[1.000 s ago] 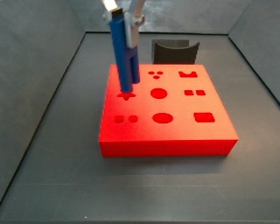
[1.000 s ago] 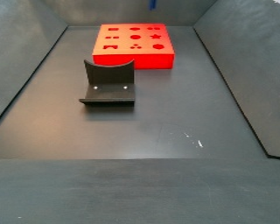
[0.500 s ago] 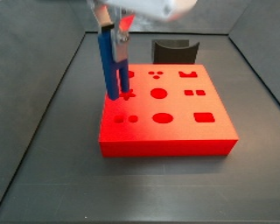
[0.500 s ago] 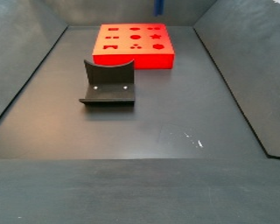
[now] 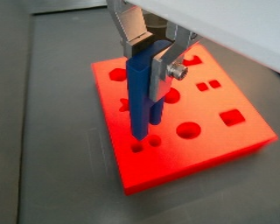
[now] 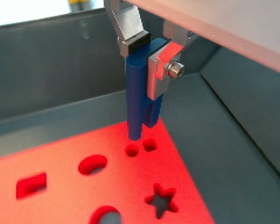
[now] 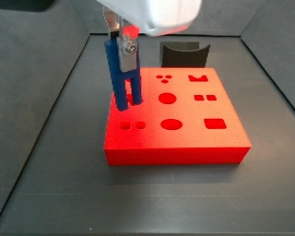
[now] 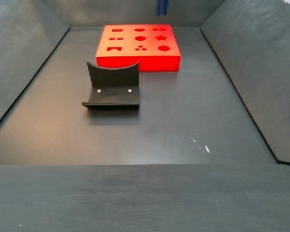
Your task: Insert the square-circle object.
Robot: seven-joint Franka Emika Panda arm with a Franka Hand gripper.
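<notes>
Grey floor and walls box in your red block (image 7: 175,120). Your gripper (image 5: 152,63) is clamped on the square-circle object (image 5: 142,92), upright just above the block's small paired holes (image 6: 140,148). You are mid-alignment, I judge (prongs down); next, line both prongs over that pair, then lower straight.

dark grey floor (image 8: 148,136), grey walls (image 8: 250,63)

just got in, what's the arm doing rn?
The gripper is shut on the square-circle object, a slim blue bar held upright over the red block. In both wrist views the forked end hangs just above a pair of small holes near the block's edge; it does not look seated yet.
</notes>
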